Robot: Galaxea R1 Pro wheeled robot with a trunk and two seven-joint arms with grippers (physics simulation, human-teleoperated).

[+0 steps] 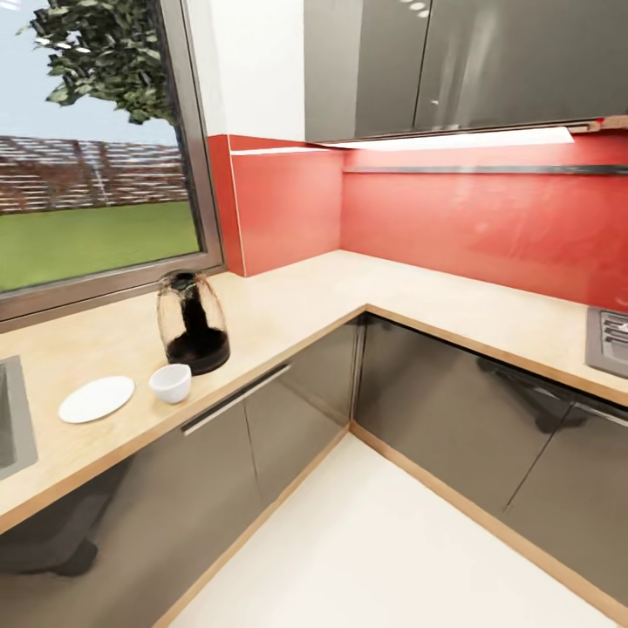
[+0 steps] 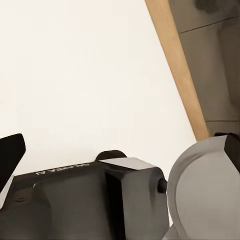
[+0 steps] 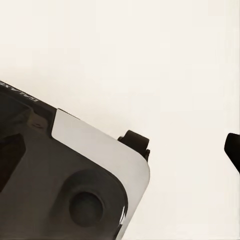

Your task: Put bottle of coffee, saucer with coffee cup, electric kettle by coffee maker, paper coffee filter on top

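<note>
Saucer and cup sit side by side on the surface, electric kettle just behind. My grippers' opening I cannot tell. Likely next: approach, set cup on saucer.

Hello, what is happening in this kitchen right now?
Nothing is being handled at this moment. The electric kettle stands on the countertop under the window. The coffee cup sits on the counter beside the saucer, not on it. The wrist cameras look down at the pale floor, over parts of the robot's own body, so the robot seems to be on its way.
</note>
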